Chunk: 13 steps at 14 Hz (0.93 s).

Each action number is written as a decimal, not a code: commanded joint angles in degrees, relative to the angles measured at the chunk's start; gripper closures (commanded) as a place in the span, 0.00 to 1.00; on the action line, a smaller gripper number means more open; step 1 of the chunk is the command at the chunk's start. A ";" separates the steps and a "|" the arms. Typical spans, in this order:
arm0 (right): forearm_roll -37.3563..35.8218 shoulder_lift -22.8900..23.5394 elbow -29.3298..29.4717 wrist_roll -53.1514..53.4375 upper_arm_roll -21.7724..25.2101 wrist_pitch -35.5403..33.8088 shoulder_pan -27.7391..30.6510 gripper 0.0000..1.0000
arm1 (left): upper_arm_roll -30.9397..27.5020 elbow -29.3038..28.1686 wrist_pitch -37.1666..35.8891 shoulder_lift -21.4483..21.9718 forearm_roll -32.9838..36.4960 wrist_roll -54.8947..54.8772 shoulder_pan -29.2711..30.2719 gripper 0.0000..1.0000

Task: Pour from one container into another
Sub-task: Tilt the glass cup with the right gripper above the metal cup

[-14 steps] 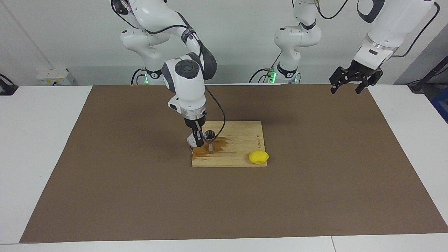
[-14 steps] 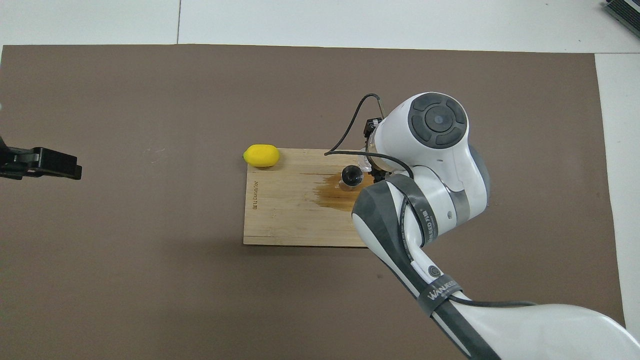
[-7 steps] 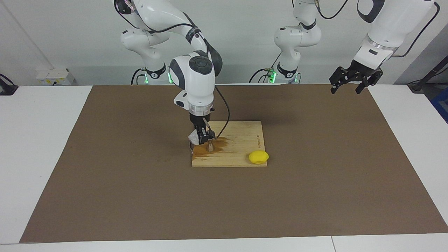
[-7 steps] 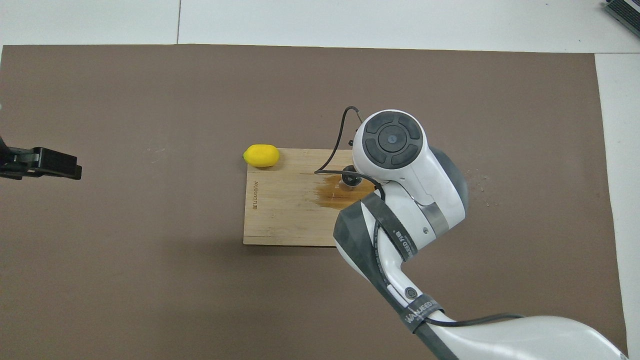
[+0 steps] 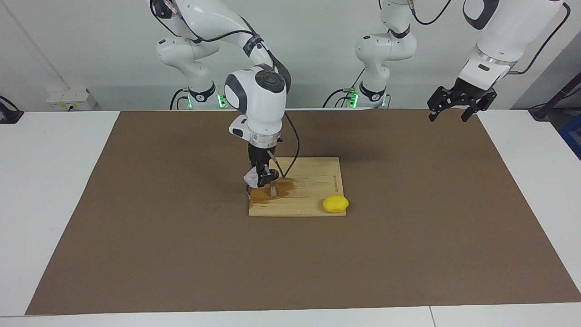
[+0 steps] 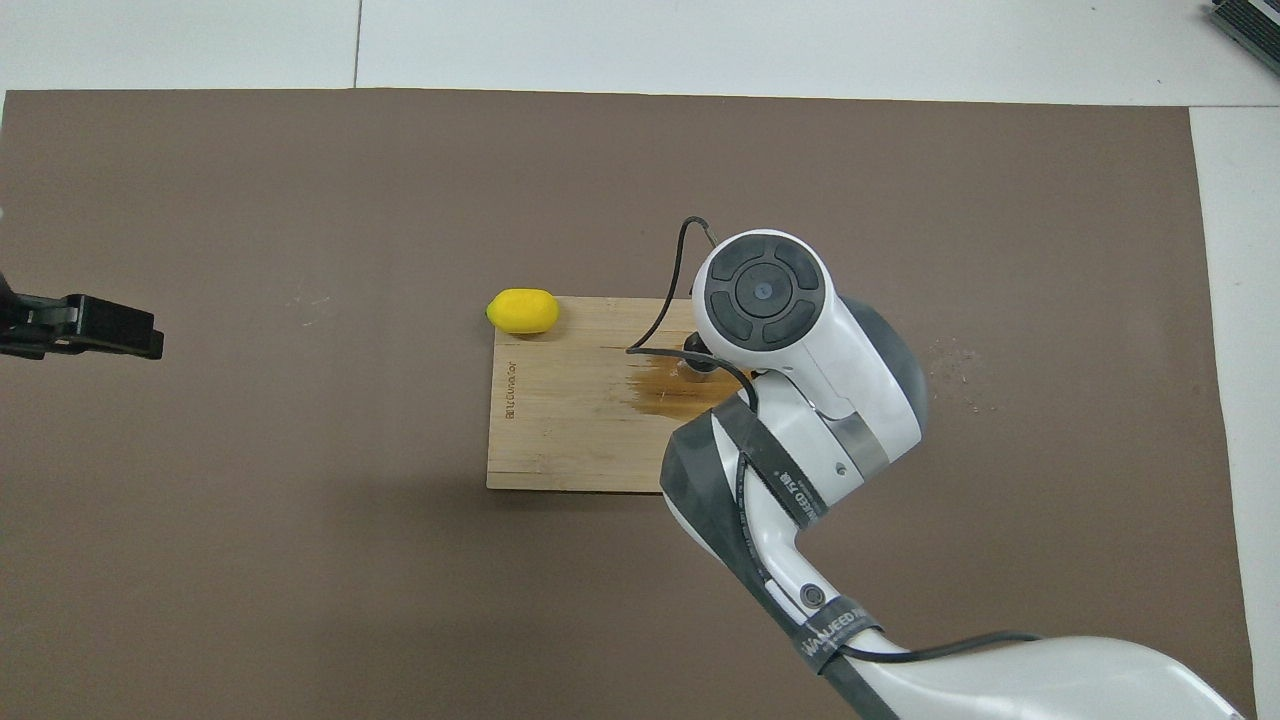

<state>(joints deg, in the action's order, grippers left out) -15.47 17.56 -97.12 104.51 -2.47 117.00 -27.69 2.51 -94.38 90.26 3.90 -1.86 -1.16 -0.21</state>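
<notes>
My right gripper is shut on the small clear cup and holds it tilted just above the wooden board. The cup leans toward the metal jigger, which stands upright on the board at the right arm's end. The gripper's fingers cover the jigger's top. In the overhead view the right arm's wrist hides the cup, and only a part of the jigger shows beside it. My left gripper hangs open and holds nothing, up over the mat's corner near the left arm's base.
A brown wet stain spreads on the board around the jigger. A yellow lemon lies at the board's corner farthest from the robots, toward the left arm's end. A brown mat covers the table.
The right arm's wrist has turned and the cup in its grip has tipped toward the jigger. The left arm has not moved.
</notes>
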 commanded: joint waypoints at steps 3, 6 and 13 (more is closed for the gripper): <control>-5.54 -0.68 0.18 1.04 -0.17 -1.95 -1.84 1.00 | 0.21 -2.12 0.97 1.82 -0.52 -0.51 0.65 0.00; -8.35 -1.12 0.09 1.22 -0.17 -2.92 -2.89 1.00 | 0.21 -2.12 0.97 1.82 -0.52 -0.51 0.65 0.00; -6.17 -0.95 0.27 0.78 -0.34 -3.35 -1.85 1.00 | 0.13 -2.12 0.97 1.82 -0.52 -0.51 0.65 0.00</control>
<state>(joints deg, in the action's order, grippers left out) -22.22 16.93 -97.04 104.51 -2.36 114.73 -30.94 2.50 -94.38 90.26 3.90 -1.86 -1.16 -0.21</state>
